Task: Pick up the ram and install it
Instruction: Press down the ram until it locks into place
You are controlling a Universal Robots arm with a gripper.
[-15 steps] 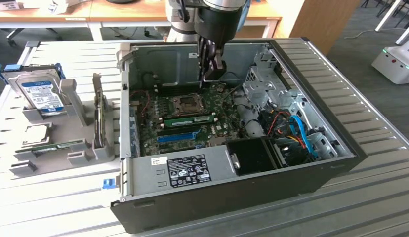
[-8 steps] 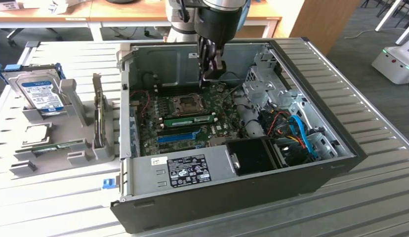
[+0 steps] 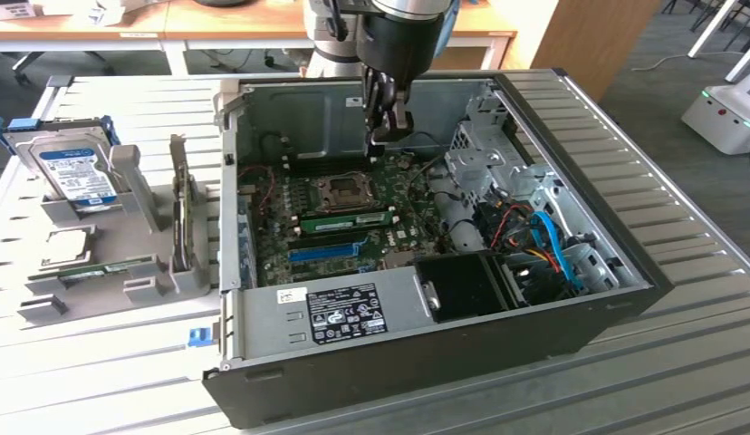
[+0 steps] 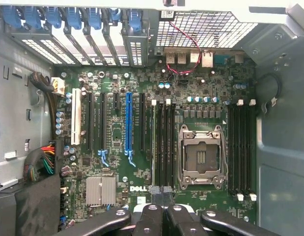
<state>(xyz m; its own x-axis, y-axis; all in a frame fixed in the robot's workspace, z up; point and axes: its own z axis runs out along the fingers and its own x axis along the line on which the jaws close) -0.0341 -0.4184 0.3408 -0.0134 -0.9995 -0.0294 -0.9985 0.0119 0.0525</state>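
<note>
All shut and empty at the hand (image 3: 391, 136), poised over the motherboard (image 3: 406, 237) near the ram (image 3: 350, 220) seated beside the socket (image 3: 347, 190).

The black computer case (image 3: 569, 335) lies on the slatted metal desk (image 3: 689, 381). On the exterior view's left of it stands a grey plastic holder (image 3: 131, 177) (a silver hard drive (image 3: 73, 172) upright in it). Inside the case the long green ram stick (image 3: 350, 220) sits just beside the square processor socket (image 3: 345, 188).
</note>
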